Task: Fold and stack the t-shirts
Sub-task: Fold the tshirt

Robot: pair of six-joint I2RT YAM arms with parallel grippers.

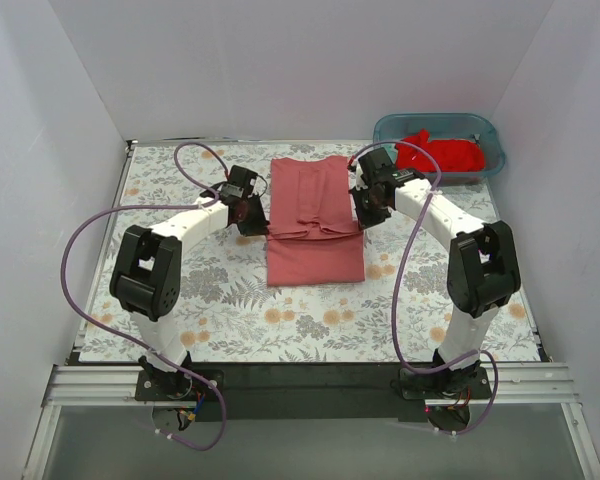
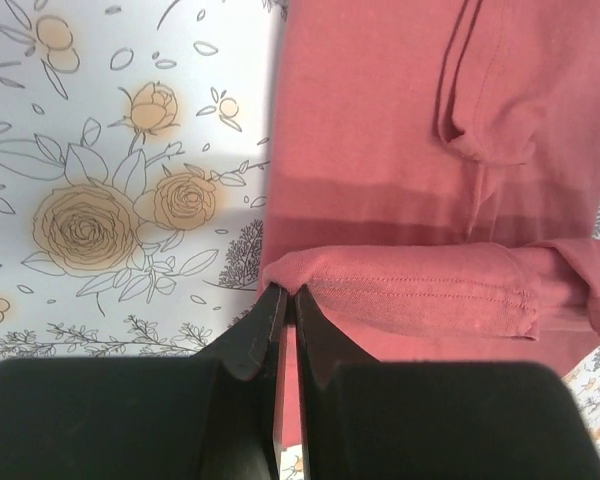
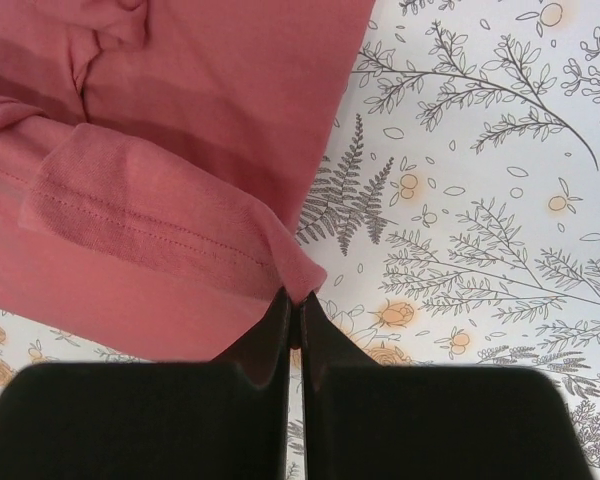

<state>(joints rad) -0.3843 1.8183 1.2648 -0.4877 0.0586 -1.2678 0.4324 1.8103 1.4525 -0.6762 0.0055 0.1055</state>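
Note:
The dusty salmon-red t-shirt [image 1: 315, 215] lies in the middle of the floral mat, partly folded, its near part flat and its far part doubled over. My left gripper [image 1: 252, 213] is shut on the shirt's left hem corner [image 2: 285, 272] and holds it just above the cloth. My right gripper [image 1: 363, 212] is shut on the right hem corner [image 3: 305, 280]. The stitched hem [image 2: 420, 290] stretches between the two. The brighter red t-shirt [image 1: 440, 153] lies bunched in the teal tub [image 1: 485, 128] at the back right.
The floral mat [image 1: 220, 310] covers the table. White walls stand on the left, back and right. Purple cables loop from both arms. The black base rail [image 1: 310, 380] runs along the near edge.

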